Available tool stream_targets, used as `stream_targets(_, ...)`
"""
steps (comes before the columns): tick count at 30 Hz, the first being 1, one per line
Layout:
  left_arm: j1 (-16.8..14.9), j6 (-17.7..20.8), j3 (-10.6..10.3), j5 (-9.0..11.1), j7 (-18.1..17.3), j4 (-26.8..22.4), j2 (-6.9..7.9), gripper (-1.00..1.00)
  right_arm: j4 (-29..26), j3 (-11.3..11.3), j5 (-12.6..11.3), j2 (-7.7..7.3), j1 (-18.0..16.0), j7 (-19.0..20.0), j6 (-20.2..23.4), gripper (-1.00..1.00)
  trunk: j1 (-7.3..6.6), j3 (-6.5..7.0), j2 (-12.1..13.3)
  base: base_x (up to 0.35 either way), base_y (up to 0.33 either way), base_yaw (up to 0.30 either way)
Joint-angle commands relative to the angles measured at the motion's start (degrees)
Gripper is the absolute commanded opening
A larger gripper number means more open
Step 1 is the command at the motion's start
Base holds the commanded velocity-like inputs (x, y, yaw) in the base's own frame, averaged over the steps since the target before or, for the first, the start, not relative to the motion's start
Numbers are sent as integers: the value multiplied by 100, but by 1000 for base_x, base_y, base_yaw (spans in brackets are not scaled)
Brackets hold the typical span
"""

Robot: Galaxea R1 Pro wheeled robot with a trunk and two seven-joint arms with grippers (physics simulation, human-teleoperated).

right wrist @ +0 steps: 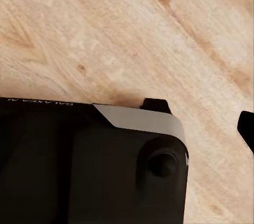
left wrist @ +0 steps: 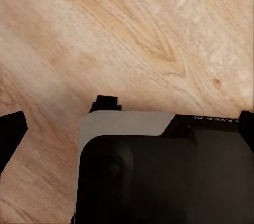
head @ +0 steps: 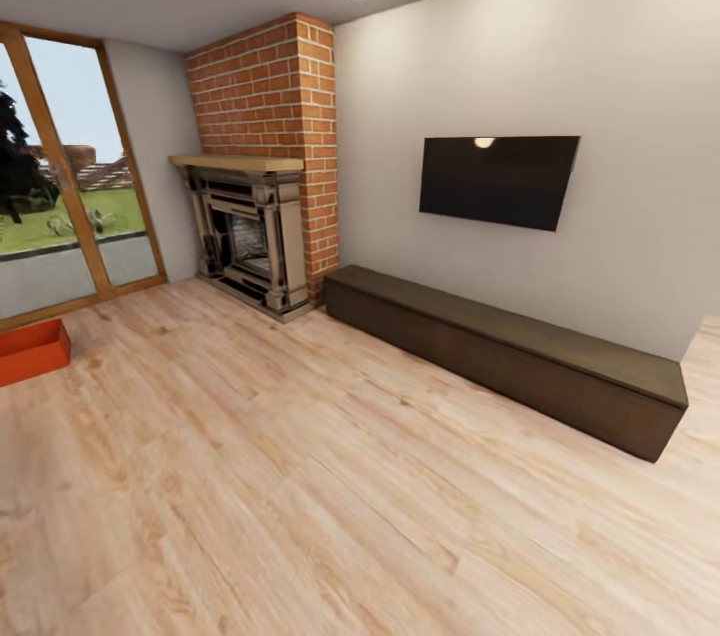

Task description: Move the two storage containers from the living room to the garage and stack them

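One orange-red storage container (head: 30, 351) sits on the light wood-plank floor (head: 300, 476) of the living room, at the far left of the head view in front of the wood-framed glass door (head: 60, 186); the picture's edge cuts it off. In the left wrist view my left gripper (left wrist: 127, 129) hangs open over the planks, its black fingertips (left wrist: 11, 129) wide apart with nothing between them. My right gripper (right wrist: 127, 129) looks open too, with one fingertip (right wrist: 246, 128) showing at the picture's edge. Both grippers are far from the container.
A brick fireplace (head: 255, 226) stands in the far corner. A long, low dark bench (head: 500, 356) runs along the right wall under a wall-mounted TV (head: 498, 180). The robot's own dark base (left wrist: 159, 171) shows below both wrists. Open plank floor lies ahead.
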Motion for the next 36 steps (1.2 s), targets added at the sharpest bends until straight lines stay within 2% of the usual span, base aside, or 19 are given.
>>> stream_targets(1,-4,-3,-17,55,-12,3,1,100,14,48,-56,5,-6,-6,-29,100,4,-7,-4,322,0,167)
stream_targets(29,-4,-3,-17,55,-12,3,1,100,14,48,-60,5,-6,-6,-29,100,4,-7,-4,322,0,258)
stream_targets(36,-4,-3,-17,55,-12,3,1,100,14,48,-65,4,-6,-6,-29,100,4,-7,-4,322,0,55)
